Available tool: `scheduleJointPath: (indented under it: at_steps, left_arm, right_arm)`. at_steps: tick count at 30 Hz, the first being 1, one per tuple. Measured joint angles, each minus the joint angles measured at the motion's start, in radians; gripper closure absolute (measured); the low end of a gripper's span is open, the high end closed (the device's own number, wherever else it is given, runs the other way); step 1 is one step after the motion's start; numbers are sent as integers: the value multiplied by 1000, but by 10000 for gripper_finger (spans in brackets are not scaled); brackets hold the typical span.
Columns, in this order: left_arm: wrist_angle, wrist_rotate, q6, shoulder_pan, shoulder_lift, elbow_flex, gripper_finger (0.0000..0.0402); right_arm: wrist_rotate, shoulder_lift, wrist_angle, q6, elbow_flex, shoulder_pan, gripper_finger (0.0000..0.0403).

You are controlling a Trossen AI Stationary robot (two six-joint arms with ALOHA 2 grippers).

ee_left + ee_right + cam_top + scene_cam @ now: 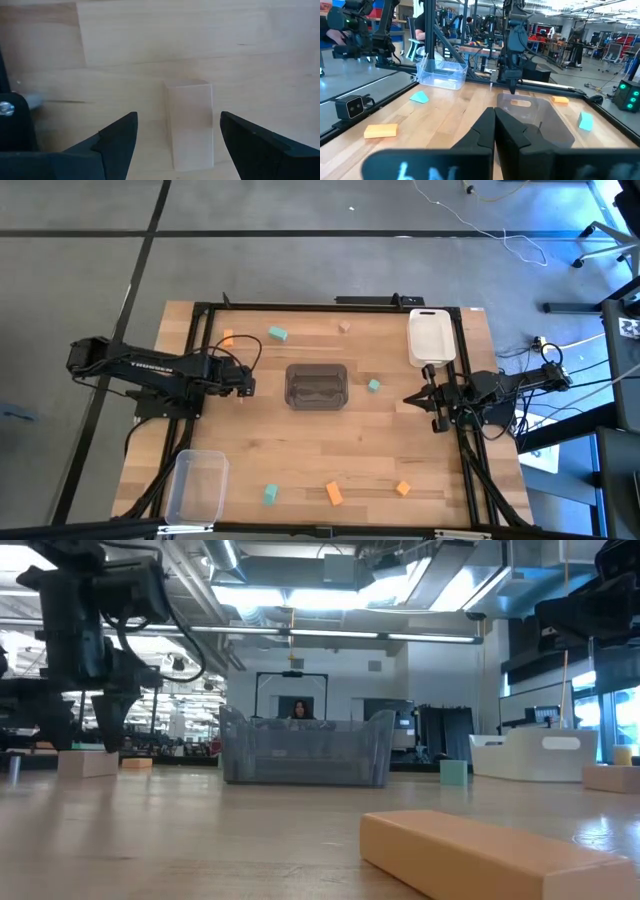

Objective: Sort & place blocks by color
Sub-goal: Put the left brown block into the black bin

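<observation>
My left gripper (178,116) is open and points down at a tan wood block (190,125) that stands on the table; its fingers flank the block without touching it. The low view shows this gripper (88,730) just above that block (87,763). Other blocks lie scattered: teal (277,333), (373,385), (270,494); orange (228,338), (334,493), (402,488); tan (344,327). My right gripper (412,397) is shut and waits at the table's right side, holding nothing; its wrist view shows it (495,114).
A dark grey bin (317,386) sits mid-table, a white bin (432,337) at the far right and a clear bin (195,485) at the near left corner. A black frame rail (200,330) runs along the table's left side by my left arm.
</observation>
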State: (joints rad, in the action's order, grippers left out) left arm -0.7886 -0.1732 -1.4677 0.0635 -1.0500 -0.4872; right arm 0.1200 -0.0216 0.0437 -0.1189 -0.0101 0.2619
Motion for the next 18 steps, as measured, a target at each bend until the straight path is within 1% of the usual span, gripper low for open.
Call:
scheduleJointPath:
  at_steps: [2,5,9,14,18]
  left_arm:
    - [33,0,0,0,0,23,127]
    - [87,-1,0,0,0,56,127]
    - [103,-2,0,0,0,89,127]
    - [104,-12,5,0,1,105,127]
    - [114,-13,8,-1,1,105,127]
  right_arm:
    - [4,0,-5,-7,-3,0,393]
    - [44,0,-4,6,-18,0,393]
    - [95,0,-29,7,-50,0,393]
    - [174,-1,-117,36,-109,0,393]
    - [200,-10,-215,93,-165,0,393]
